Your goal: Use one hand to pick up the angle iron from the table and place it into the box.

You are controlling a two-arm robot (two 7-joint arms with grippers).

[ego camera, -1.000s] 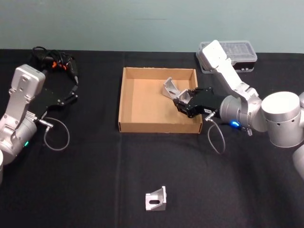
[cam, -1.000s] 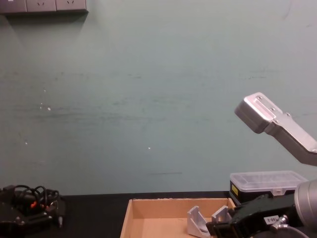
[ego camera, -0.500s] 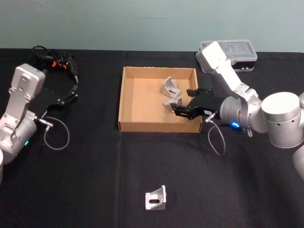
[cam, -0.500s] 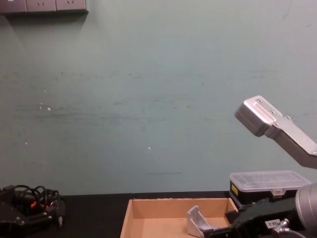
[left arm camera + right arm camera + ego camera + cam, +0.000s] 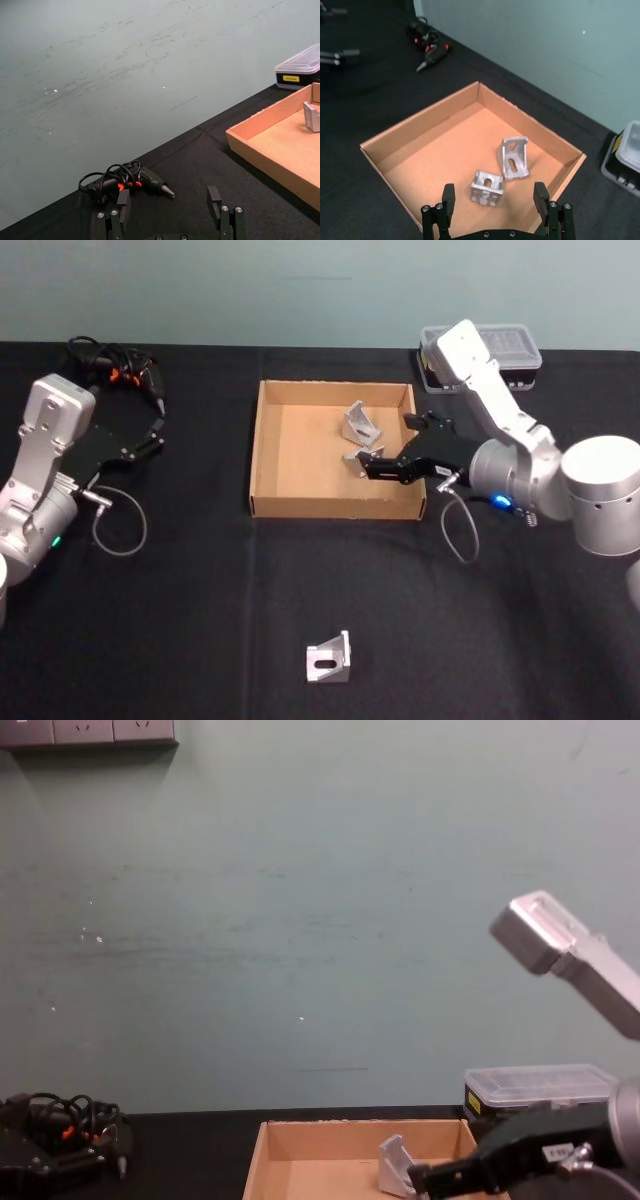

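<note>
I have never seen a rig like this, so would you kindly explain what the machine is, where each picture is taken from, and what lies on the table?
This is a two-armed robot, and each arm ends in a two-fingered grasping tool. One picture looks down from its head, one looks forward from its chest, and one comes from each wrist. On the black table stand a shallow cardboard box, a plastic case behind it, and a glue gun at the far left. Inside the box are one corner bracket and a second bracket. A third bracket sits on the table nearer the robot. The right tool hovers open over the box, holding nothing. The left tool is parked open at the left.
</note>
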